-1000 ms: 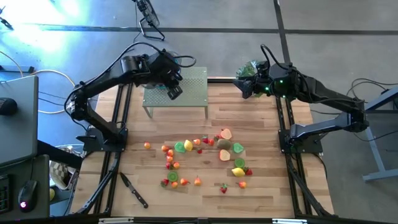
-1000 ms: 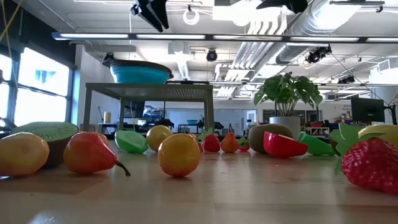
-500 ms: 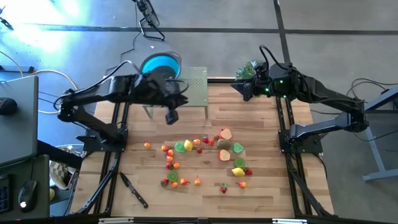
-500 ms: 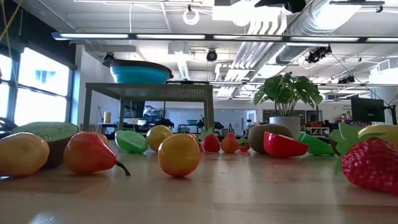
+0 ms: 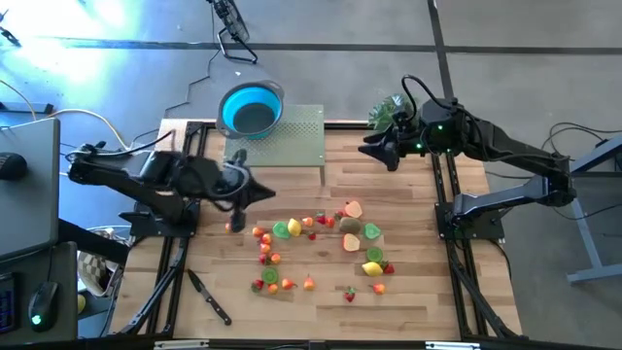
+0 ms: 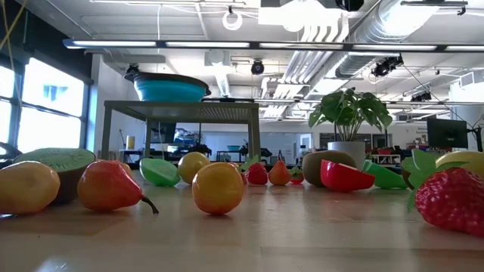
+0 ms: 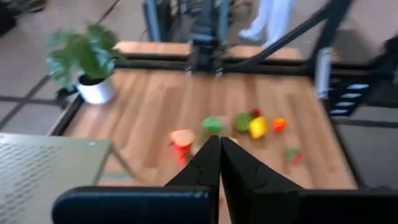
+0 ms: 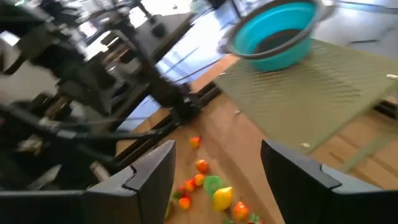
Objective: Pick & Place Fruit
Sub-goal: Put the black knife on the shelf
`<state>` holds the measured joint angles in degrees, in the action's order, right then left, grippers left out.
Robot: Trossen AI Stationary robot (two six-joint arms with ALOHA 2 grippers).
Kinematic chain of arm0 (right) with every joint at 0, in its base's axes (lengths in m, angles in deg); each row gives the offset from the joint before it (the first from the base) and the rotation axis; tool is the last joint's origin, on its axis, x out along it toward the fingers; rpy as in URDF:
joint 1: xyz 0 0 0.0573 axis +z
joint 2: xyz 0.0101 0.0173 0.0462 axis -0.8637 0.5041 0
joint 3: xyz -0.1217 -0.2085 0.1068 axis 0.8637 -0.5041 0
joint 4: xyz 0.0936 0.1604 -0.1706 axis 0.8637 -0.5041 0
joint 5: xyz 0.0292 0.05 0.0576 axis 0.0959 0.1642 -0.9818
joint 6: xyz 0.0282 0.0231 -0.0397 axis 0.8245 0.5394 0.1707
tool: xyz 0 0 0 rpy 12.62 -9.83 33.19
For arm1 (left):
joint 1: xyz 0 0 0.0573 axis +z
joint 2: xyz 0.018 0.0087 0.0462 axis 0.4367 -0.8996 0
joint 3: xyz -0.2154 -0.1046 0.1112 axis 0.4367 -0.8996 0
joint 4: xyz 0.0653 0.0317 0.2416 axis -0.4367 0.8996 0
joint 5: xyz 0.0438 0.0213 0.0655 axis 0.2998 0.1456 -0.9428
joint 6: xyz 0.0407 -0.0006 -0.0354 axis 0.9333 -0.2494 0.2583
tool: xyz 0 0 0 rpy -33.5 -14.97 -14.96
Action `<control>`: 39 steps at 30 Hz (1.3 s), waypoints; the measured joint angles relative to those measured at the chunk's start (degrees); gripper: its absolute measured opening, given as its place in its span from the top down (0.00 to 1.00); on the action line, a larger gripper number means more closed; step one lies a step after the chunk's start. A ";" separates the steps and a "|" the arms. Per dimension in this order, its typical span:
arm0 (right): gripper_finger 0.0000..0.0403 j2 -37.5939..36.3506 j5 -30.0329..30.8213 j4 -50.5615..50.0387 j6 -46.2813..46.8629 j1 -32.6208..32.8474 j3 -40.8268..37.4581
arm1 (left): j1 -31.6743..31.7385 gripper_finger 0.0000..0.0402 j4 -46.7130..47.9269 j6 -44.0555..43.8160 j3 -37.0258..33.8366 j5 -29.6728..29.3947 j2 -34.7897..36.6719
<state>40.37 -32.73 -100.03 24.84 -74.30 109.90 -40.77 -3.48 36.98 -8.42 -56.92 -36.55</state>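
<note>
Dark fingers of the left gripper [image 5: 255, 193] were seen pressed together in the left wrist view, nothing held between them. It was poised over the table's left side, just left of the fruit [image 5: 316, 243], pointed toward the right. The fruit was scattered across the middle of the wooden table [image 5: 408, 292], beginning just beside the left gripper and spreading away to its right and toward the front edge; the nearest piece was an orange one [image 5: 230, 227] close by the fingertips. No shared long axis could be read from the scatter. The left arm was judged nearer to the fruit, so the next pick was judged to be its job.

The right gripper [image 5: 371, 149] was held about half open and empty at the back right, beside the plant [image 5: 387, 109], well apart from the fruit. A blue bowl [image 5: 251, 107] sat on a grey perforated stand [image 5: 292, 146] at the back, with no fruit seen inside it. A knife [image 5: 208, 297] lay front left. Behind the table, an open room with ceiling ducts and windows was visible.
</note>
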 joint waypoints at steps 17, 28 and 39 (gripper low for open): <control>0.43 0.00 -5.28 2.15 -1.91 0.00 -0.01 | -22.27 0.98 10.89 -25.61 -0.44 -11.83 3.94; 0.43 0.00 -3.27 3.03 -2.93 0.00 -0.02 | -28.59 0.98 11.57 -54.83 -0.44 -11.61 -1.10; 0.43 0.00 6.61 3.90 -5.51 -0.04 0.00 | -29.03 1.00 16.62 -96.23 -0.42 -9.82 -11.27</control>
<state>40.37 -26.12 -96.13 19.33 -74.34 109.90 -69.80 13.13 -59.25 -8.84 -66.74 -47.82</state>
